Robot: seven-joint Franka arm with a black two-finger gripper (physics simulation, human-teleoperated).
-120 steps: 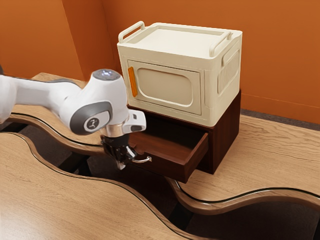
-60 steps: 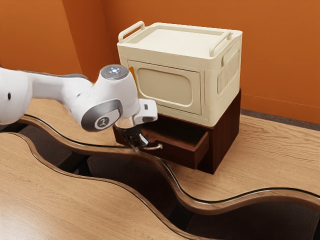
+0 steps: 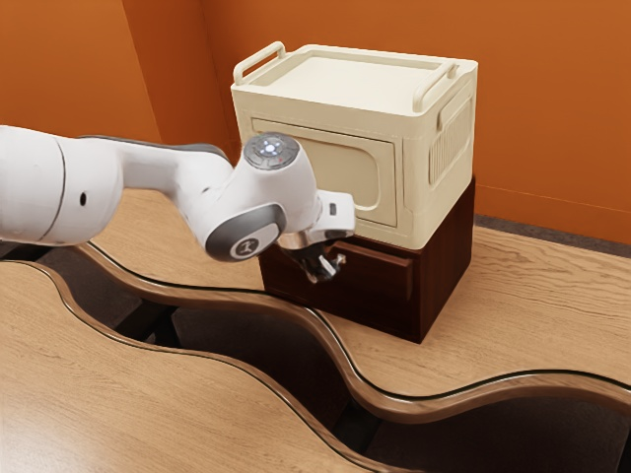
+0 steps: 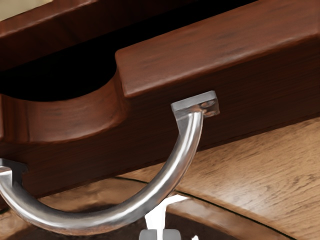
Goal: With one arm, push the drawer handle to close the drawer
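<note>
Drawer [image 4: 225,55] nearly in, dark gap between its front and the cabinet [image 3: 449,266]. Cabinet sits on the table [image 3: 523,315], front near the wavy edge; cream box [image 3: 345,77] on top. Hand [image 3: 330,271] tilted, right at the metal handle [image 4: 189,142] on the drawer front. Can't tell if hand is spread or pressed together.

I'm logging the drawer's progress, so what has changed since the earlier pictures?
The drawer has slid inward, from well out to nearly closed; a dark gap still shows behind its front. Its metal handle and my gripper moved with it, toward the cabinet and the exterior view's right. The dark wooden cabinet and cream storage box stayed put.
</note>
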